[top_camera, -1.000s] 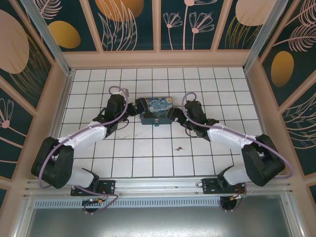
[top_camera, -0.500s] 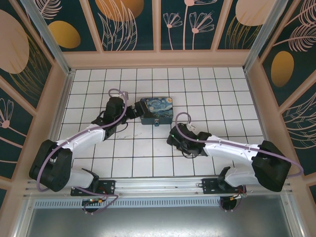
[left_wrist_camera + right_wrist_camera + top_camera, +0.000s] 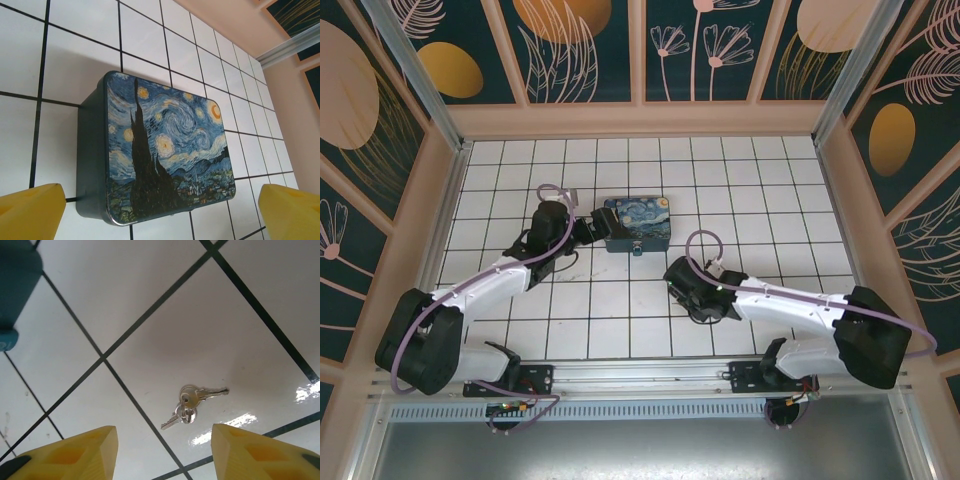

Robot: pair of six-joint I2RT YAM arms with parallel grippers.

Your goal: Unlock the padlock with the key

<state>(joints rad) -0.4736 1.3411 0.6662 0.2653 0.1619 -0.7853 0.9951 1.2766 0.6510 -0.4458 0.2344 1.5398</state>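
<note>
Padlock (image 3: 636, 250) shows to us as a tiny speck against the six o'clock face of the starry-night box (image 3: 638, 220), too small for us to say how its shackle stands. We find the key (image 3: 191, 399) lying flat on the white tiled desk (image 3: 620, 320). It is one of two silvery keys joined on a small ring, and it sits inside a single tile, clear of the dark grout lines. From above, the right hand (image 3: 164, 447) hangs over the desk at about five o'clock from the box, well apart from it. In its wrist view we see its two yellow fingers (image 3: 75, 452) standing apart with nothing between them; the key lies toward twelve o'clock of the gap and touches neither. The left hand (image 3: 160, 205) sits at nine o'clock of the box, just beside its end wall. Its fingers are spread wide and grip nothing, and the box's near end shows in the gap between them.
</note>
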